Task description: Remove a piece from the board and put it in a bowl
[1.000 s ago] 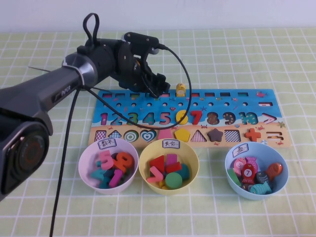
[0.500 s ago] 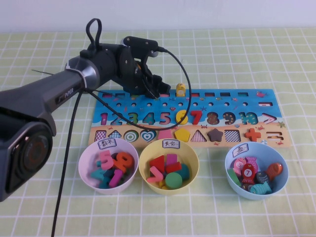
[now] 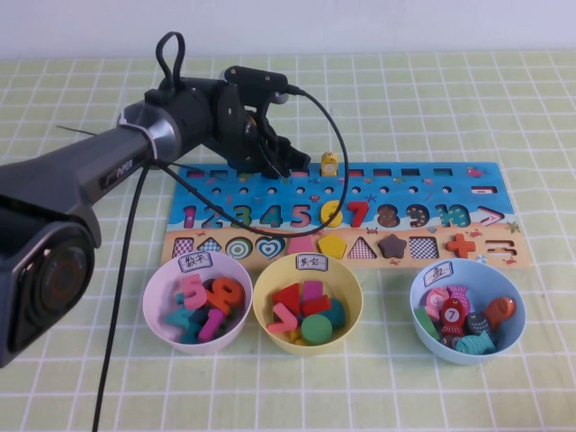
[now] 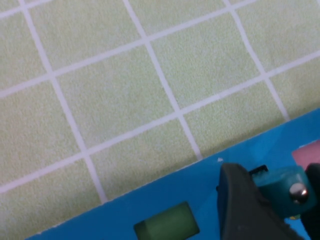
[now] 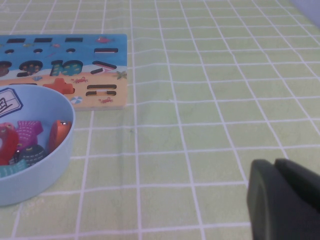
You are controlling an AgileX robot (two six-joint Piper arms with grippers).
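The board [image 3: 499,193] lies across the table's middle, blue above and tan below. My left gripper [image 3: 286,168] is down at the board's far edge, left of a small yellow token [image 3: 329,163]. In the left wrist view its fingers [image 4: 245,207] are closed on the teal piece [image 4: 280,184], which sits low over the blue board [image 4: 150,200]. The light blue bowl [image 3: 513,301] with a white label [image 3: 445,268] stands at the front right and holds several fish tokens. My right gripper [image 5: 282,200] is shut and empty, low over the cloth to the right of that bowl [image 5: 45,165].
A pink bowl [image 3: 157,288] of numbers and a yellow bowl [image 3: 346,292] of shapes stand in front of the board. An empty green slot [image 4: 167,226] sits in the board beside the piece. A black cable loops from the left arm over the board. Checked green cloth covers the table.
My left gripper has shifted slightly back and down onto the board's far edge, then held still. The bowls and the tokens in them have not moved.
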